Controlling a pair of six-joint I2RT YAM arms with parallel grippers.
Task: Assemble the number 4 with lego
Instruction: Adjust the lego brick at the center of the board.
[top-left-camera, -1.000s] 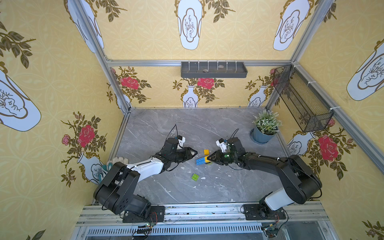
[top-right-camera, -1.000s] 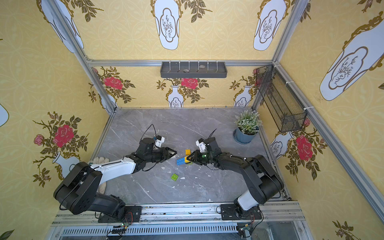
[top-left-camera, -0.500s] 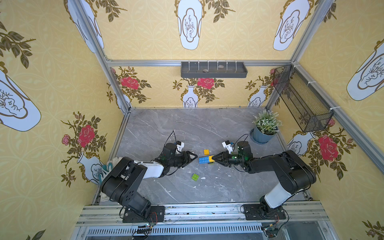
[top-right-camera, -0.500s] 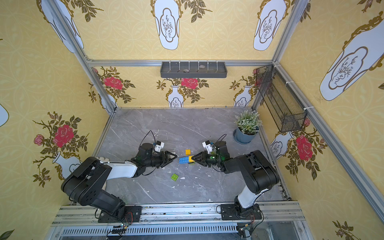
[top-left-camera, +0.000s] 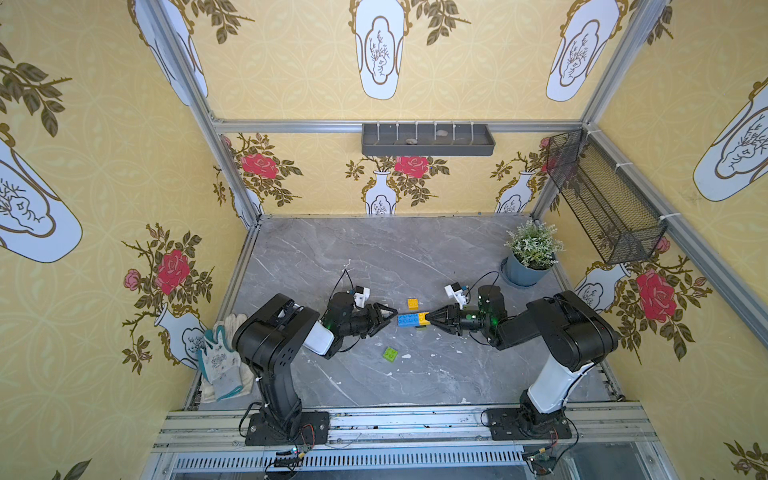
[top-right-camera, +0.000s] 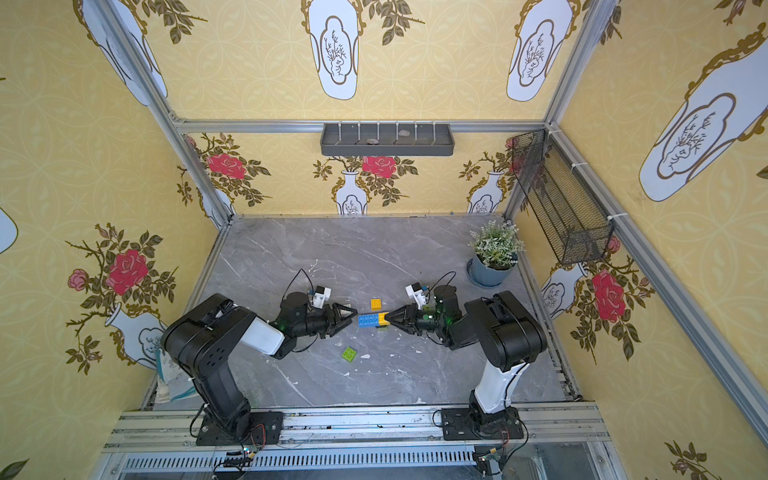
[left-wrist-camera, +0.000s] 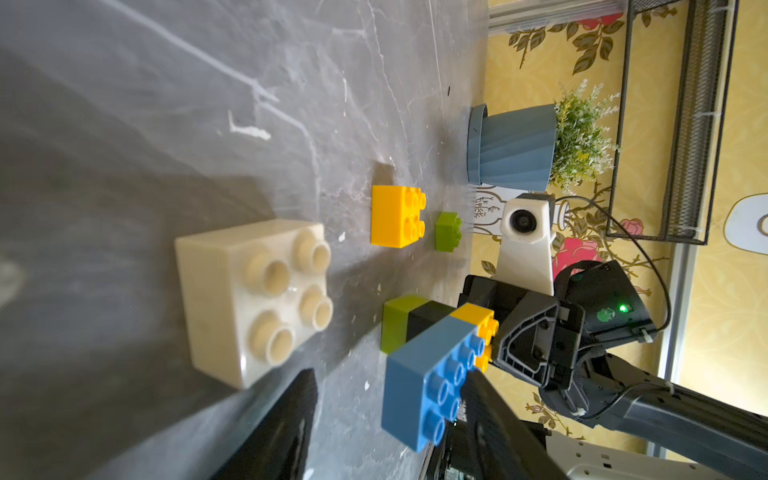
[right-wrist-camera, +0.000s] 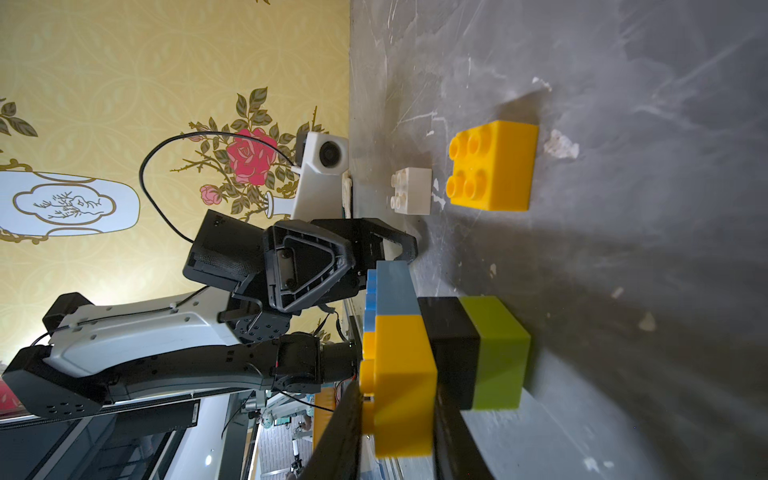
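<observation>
Left gripper (top-left-camera: 392, 317) is hovering, jaws partly apart and empty, just at 9 o'clock of the number 4 cluster (top-left-camera: 410, 320), which the right gripper (top-left-camera: 429, 319) is clamping by its yellow end; a loose yellow brick (top-left-camera: 412, 303) is lying at its 12 o'clock, a loose green brick (top-left-camera: 390, 354) at 7.

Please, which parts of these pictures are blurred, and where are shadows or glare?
Left wrist view: left fingers blurred, white brick slightly soft with a small glint, broad shadow on the table beside it. Right wrist view: right fingers blurred, loose yellow brick sharp. Both top views: even light, sharp.
</observation>
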